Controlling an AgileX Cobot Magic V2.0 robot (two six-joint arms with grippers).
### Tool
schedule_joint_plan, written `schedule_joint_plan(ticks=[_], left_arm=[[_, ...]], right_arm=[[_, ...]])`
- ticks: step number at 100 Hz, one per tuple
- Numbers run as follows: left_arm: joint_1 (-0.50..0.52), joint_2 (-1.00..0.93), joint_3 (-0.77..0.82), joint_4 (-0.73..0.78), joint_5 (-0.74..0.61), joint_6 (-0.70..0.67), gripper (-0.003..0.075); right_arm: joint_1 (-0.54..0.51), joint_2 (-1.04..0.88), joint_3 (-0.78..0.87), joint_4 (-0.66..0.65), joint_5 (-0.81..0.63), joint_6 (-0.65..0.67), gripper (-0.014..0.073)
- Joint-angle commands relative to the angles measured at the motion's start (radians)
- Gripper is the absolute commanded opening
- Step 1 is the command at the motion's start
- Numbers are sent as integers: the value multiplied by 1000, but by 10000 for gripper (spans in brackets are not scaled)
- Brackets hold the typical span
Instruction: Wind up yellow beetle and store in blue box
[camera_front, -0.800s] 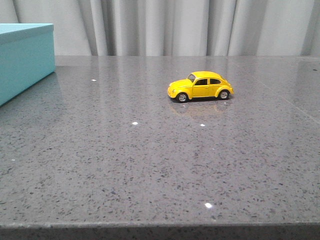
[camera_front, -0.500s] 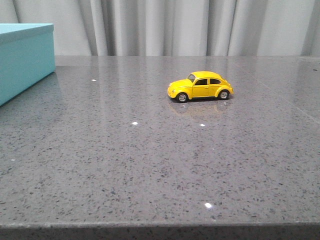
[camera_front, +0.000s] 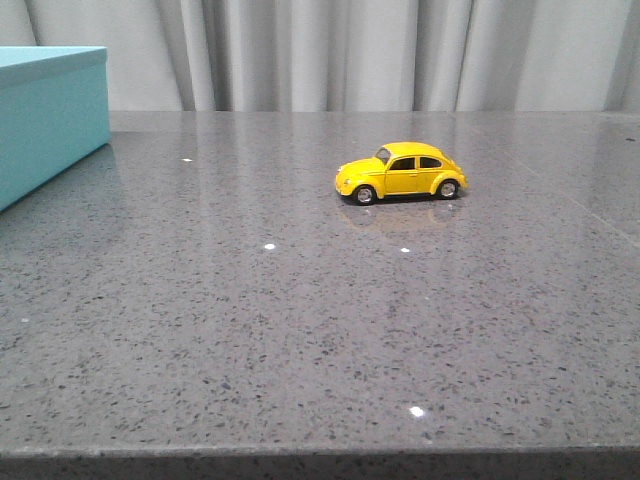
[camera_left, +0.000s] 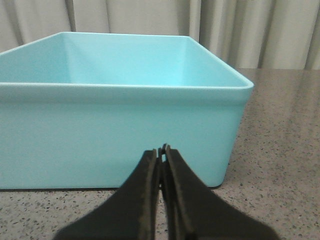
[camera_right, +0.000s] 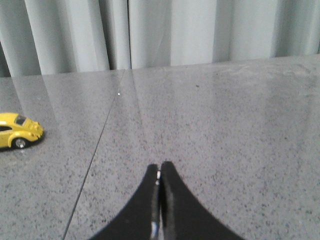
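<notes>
The yellow beetle (camera_front: 401, 172) stands on its wheels on the grey speckled table, right of centre, nose to the left; its rear end also shows in the right wrist view (camera_right: 18, 131). The blue box (camera_front: 48, 118) sits at the far left, open-topped and with nothing visible inside in the left wrist view (camera_left: 120, 105). My left gripper (camera_left: 161, 149) is shut with nothing in it, just in front of the box's near wall. Over bare table, well away from the car, my right gripper (camera_right: 159, 166) is shut and holds nothing. Neither gripper shows in the front view.
A grey curtain (camera_front: 330, 50) hangs behind the table. The table's front edge (camera_front: 320, 455) runs along the bottom of the front view. A thin seam (camera_right: 95, 155) crosses the tabletop between the car and my right gripper.
</notes>
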Motion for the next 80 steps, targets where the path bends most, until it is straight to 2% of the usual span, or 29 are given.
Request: schedule_joint_plan(ticks=[1, 33, 44, 63, 80], left_arm=[[-7, -31, 22, -1, -86, -8, -19], [-7, -31, 15, -1, -138, -8, -19], [-7, -31, -7, -1, -136, -8, -19], [-7, 4, -84, -1, -128, -8, -19], [-7, 94, -181, 2, -128, -8, -19]], right_arm=[[-5, -22, -17, -6, -138, -11, -68], [-6, -22, -17, -1, -480, -10, -68], [-6, -22, -18, -1, -523, -10, -68], [-6, -22, -54, -1, -491, 86, -68], [-6, 4, -151, -1, -235, 96, -68]])
